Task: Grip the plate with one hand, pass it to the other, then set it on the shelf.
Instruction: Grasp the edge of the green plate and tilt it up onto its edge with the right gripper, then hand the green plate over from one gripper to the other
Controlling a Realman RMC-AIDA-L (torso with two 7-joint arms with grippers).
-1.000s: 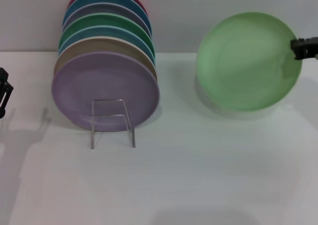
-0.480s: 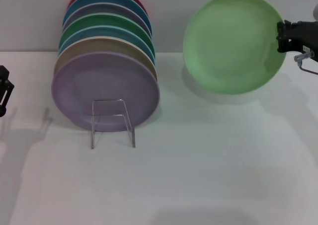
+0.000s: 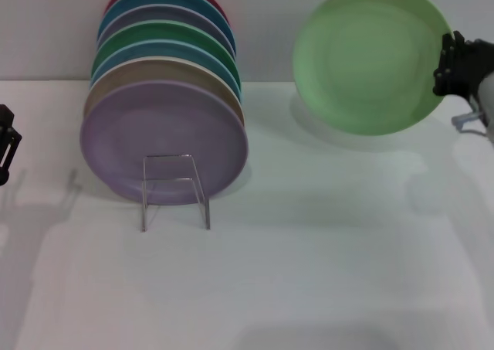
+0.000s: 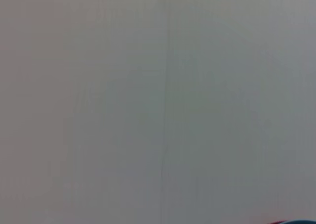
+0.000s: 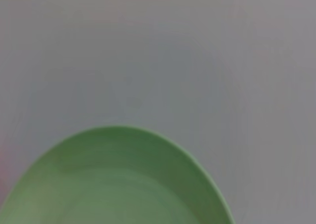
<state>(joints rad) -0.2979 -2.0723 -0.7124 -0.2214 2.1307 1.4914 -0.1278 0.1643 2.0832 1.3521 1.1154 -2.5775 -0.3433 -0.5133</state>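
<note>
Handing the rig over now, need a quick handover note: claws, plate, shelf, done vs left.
Right claw: shut on the mint-green plate, gripping its right rim, plate held up off the table, face toward the camera.
Left claw: idle at the table's far left edge, holding nothing.
Shelf: wire rack on the table, standing in front of the lavender plate that fronts the row of plates.
Done: plate gripped and raised.
Left: pass it to the left claw, then set it on the shelf.

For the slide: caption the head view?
Right gripper holds the mint plate aloft; left gripper waits.
</note>
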